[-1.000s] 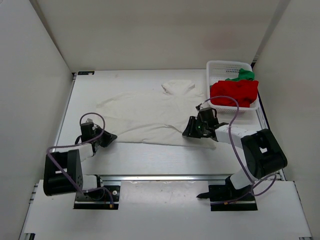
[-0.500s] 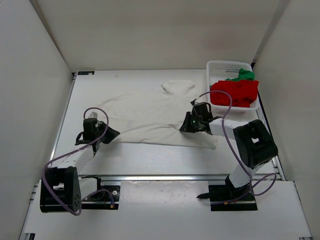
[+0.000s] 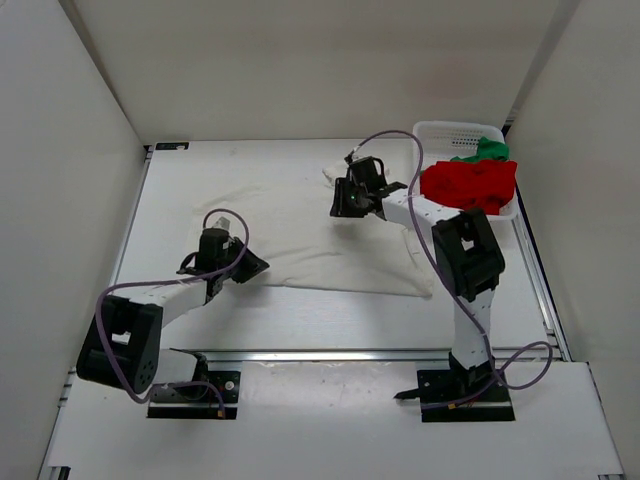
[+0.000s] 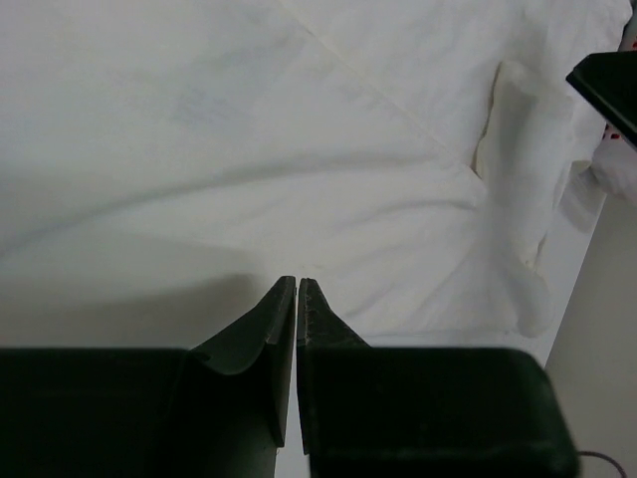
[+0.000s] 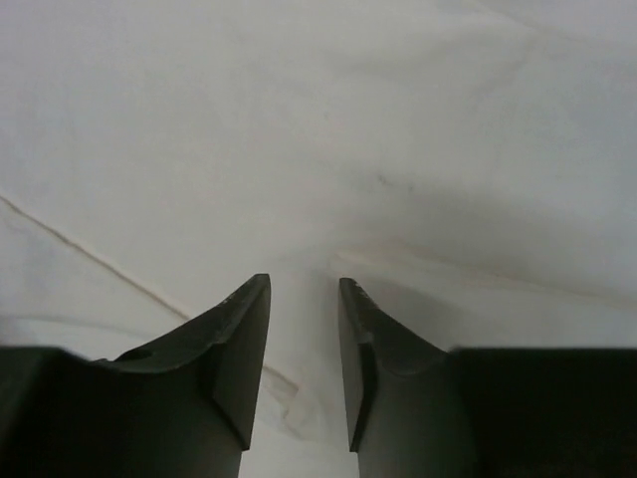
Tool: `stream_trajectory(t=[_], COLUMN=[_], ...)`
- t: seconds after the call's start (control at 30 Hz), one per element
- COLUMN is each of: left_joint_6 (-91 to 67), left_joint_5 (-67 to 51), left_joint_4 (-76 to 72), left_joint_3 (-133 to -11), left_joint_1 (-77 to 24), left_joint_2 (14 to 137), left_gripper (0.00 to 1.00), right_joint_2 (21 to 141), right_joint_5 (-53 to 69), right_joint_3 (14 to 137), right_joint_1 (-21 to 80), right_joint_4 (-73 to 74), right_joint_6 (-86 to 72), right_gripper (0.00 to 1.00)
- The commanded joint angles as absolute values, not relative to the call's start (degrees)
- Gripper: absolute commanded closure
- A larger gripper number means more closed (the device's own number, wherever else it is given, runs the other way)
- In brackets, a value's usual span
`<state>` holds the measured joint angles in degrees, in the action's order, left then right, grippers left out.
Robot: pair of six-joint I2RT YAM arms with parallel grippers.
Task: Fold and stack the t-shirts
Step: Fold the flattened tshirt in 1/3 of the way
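Cream-white shirt spread flat, wrinkled. My left pincer pressed closed at its edge; right pincer narrowly parted over it.

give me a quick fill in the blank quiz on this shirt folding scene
1. The spread-out shirt on the table is ___ in colour.
2. The red shirt hangs over the rim of the white mesh ___.
3. In its wrist view, the right gripper has its jaws ___ over pale cloth.
4. In its wrist view, the left gripper has its jaws ___.

Missing words: cream-white; basket; open; shut
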<state>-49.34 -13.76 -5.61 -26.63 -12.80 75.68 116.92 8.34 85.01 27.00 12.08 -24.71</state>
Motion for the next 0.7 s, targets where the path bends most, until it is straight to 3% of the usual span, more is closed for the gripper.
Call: stream_trajectory(t=[0.0, 0.13, 0.2, 0.3, 0.4, 0.5, 0.67], left_joint_6=[-49.57, -48.52, -47.38, -47.55, -50.27, -49.58, -42.99], left_joint_5=[-11.17, -13.53, -12.57, -14.49, -24.73, -30.49, -28.92], left_joint_4=[-8.00, -7.48, -6.60, -6.85, -9.74, -8.62, 1.56], left_joint_3=[-29.70, -32.60, -34.09, -33.15, -29.73, -25.42, -19.35], left_joint_1=[-16.51, -17.49, -16.62, -13.72, -7.14, -2.39, 4.11], left_joint_2=[77.16, 81.20, 82.78, 83.93, 87.87, 90.09, 79.82], left_gripper=[0.83, 0.84, 0.83, 0.82, 0.85, 0.88, 0.87], right_joint_2=[110.59, 99.16, 93.80, 92.81, 94.65, 93.79, 88.52], right_joint_5=[4.05, 4.22, 5.00, 7.21, 7.73, 7.91, 8.18], right_joint_3=[82.02, 64.04, 57.94, 50.46, 48.53, 44.93, 40.96], right_joint_1=[29.70, 30.49, 30.32, 30.76, 32.43, 34.88, 39.54], right_joint_4=[16.71, 9.15, 5.64, 5.45, 6.59, 6.42, 10.28], right_joint_6=[-21.10, -23.90, -24.53, -24.61, -24.17, -24.95, -25.13], right_gripper=[0.67, 0.71, 0.83, 0.92, 1.00, 0.99, 1.00])
